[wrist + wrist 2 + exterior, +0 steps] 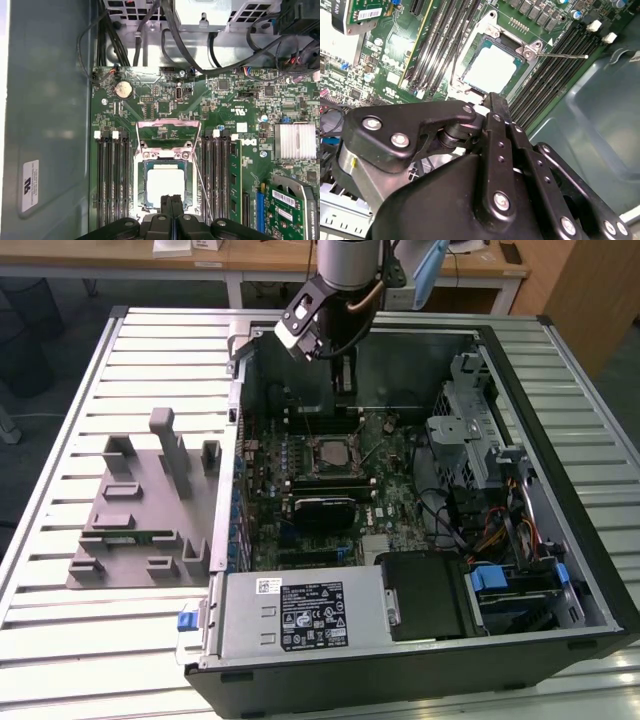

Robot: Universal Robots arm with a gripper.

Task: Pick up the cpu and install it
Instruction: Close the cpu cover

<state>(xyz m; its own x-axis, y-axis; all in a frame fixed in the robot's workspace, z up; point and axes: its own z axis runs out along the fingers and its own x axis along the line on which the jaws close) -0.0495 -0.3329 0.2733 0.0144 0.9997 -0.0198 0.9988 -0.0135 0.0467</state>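
From my console the cpu (164, 185) lies flat in its socket on the motherboard (235, 115), pale top up, inside the open computer case (560, 390), with the hinged load plate (168, 131) swung open beyond it. My gripper (172, 200) hangs over the board, both fingers pressed together with nothing visible between them. In both wrist views the fingertips sit right at one edge of the chip, so I judge the cpu lies just ahead of the claw, not squarely under it. The chip is square, so I read no long axis; how high the claw hangs I cannot tell
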